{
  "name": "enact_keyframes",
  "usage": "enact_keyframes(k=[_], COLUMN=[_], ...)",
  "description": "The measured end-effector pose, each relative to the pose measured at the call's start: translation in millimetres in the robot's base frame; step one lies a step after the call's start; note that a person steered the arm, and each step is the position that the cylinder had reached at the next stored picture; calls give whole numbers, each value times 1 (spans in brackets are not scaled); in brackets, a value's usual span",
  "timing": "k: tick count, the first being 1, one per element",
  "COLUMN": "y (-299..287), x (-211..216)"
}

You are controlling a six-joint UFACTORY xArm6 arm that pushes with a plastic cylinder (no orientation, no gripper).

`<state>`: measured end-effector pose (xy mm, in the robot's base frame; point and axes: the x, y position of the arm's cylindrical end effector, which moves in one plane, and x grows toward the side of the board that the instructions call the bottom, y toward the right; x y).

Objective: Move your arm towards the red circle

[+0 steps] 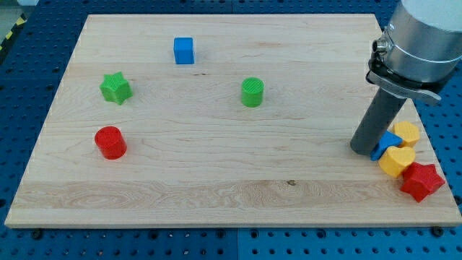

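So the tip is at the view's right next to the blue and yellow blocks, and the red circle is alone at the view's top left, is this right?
Not quite. My tip is indeed at the view's right beside the blue block and yellow blocks, but the red circle sits at the view's lower left, below the green star, as the camera view shows.

Board, contents:
- View's top, left of centre: blue cube.
- Left: green star, with red circle below it.
- Centre: green circle.
- Right edge: my tip, touching blue block on its right.
- Against that block: upper yellow block and lower yellow block.
- Bottom right: red star.
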<state>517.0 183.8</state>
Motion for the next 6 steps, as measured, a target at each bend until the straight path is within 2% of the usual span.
enact_keyframes(k=[2, 3, 5, 6], y=[-187, -258, -396, -446], x=[0, 2, 33, -2])
